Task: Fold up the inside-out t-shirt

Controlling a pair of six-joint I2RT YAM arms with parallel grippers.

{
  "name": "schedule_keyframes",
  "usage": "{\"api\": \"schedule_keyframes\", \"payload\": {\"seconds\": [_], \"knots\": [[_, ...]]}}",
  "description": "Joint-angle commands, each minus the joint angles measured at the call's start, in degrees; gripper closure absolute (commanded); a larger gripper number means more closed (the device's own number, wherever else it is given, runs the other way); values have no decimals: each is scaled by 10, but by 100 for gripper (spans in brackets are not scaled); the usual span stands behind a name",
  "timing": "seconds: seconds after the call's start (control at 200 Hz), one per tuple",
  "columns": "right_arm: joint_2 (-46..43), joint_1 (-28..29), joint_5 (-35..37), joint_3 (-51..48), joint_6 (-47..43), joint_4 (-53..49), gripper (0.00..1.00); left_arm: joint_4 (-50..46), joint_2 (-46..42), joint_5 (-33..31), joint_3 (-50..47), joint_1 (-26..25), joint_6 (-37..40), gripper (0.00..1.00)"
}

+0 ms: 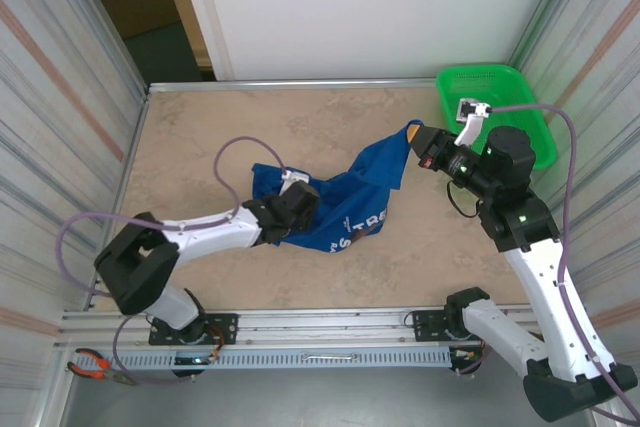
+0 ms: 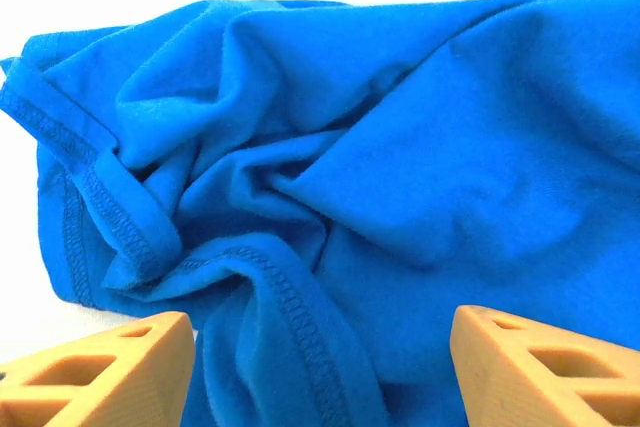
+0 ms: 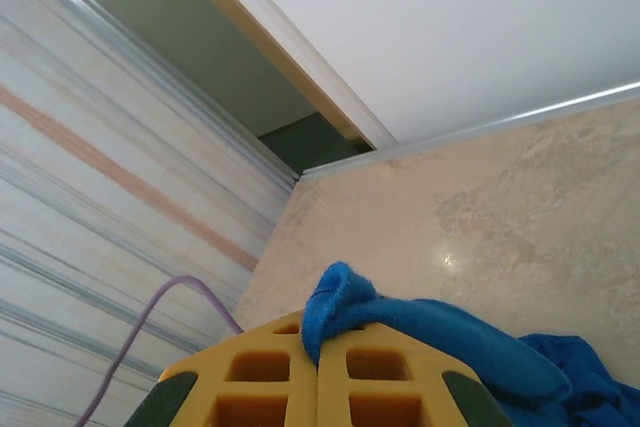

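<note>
The step in hand looks like the early spreading-out, with no fold made yet. The t-shirt (image 1: 350, 202) lies bunched on the bench (image 1: 220, 137), strung between the two tools. The right tool (image 3: 318, 352) is pinched fast on a rolled edge of the blue cloth; the cloth bulges just above its fingertips and hangs away beneath it toward the heap. The left tool (image 2: 322, 347) stands with its jaws well apart and grips nothing; a stitched hem (image 2: 300, 307) and loose folds lie straight ahead of it, between its fingers (image 2: 110, 367). White lettering (image 1: 362, 227) shows on the cloth just to that tool's right, on the side toward the other tool.

As I judge it, the next move is for the left tool to settle onto that hem and close on one edge alone, opposite the right tool's hold, so the pair can draw the shirt flat. The danger is catching several layers of the crumple at once.

The bench is pale, mottled like stone, smooth with a faint sheen. A green mesh basket (image 1: 480, 70) sits beyond the right tool, in the far corner. Ribbed striped panels (image 1: 60, 97) close both sides; a white board (image 1: 370, 7) stands behind, with a dark opening (image 1: 160, 47) beside it. Pliers (image 1: 95, 362) rest on the rail (image 1: 320, 322) by the left arm's base.
</note>
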Motion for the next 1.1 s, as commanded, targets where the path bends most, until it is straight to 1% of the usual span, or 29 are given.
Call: {"api": "schedule_keyframes", "payload": {"seconds": [0.0,0.05,0.105,0.155,0.195,0.25,0.291,0.326,0.356,0.406,0.446,0.511,0.581,0.626,0.691,0.777,0.832,0.947,0.967,1.007,1.092], "knots": [[-13,-2,8,6,5,8,100,-49,49,-95,34,-2,8,32],[-14,-3,9,9,5,5,100,-63,73,-115,48,-2,6,32],[-16,-5,11,13,3,1,100,-79,100,-132,61,-1,10,35],[-17,-10,13,18,0,-3,100,-92,113,-149,68,2,7,40],[-16,-15,16,25,-4,-10,100,-95,114,-154,65,8,6,46],[-13,-28,14,36,-10,-18,100,-93,100,-143,56,24,6,62],[-9,-41,12,45,-13,-24,100,-95,74,-135,48,36,8,80],[-5,-54,7,53,-14,-28,100,-87,44,-127,39,44,22,93],[0,-67,-1,60,-15,-29,100,-82,12,-114,34,53,32,100],[11,-89,-14,72,-11,-30,100,-79,-46,-78,34,75,51,100],[22,-109,-26,85,-9,-28,100,-74,-94,-34,39,99,67,100],[45,-136,-39,112,-6,-25,100,-68,-165,65,62,154,79,100],[70,-165,-51,148,3,-20,100,-55,-218,184,99,222,83,100],[80,-187,-60,177,14,-12,100,-49,-236,257,130,271,71,100],[113,-217,-79,218,40,1,100,-37,-244,359,190,329,59,100],[134,-249,-99,265,80,26,100,-34,-233,447,273,378,37,100],[144,-265,-108,292,103,41,100,-30,-222,481,323,396,25,100],[160,-295,-121,354,138,54,100,-10,-204,525,403,418,-4,100],[161,-300,-121,363,142,56,100,-5,-203,530,413,421,-7,98],[161,-308,-121,380,148,55,100,-3,-200,528,433,422,-7,93],[160,-323,-119,403,156,55,100,-24,-189,498,463,422,15,92]]}}
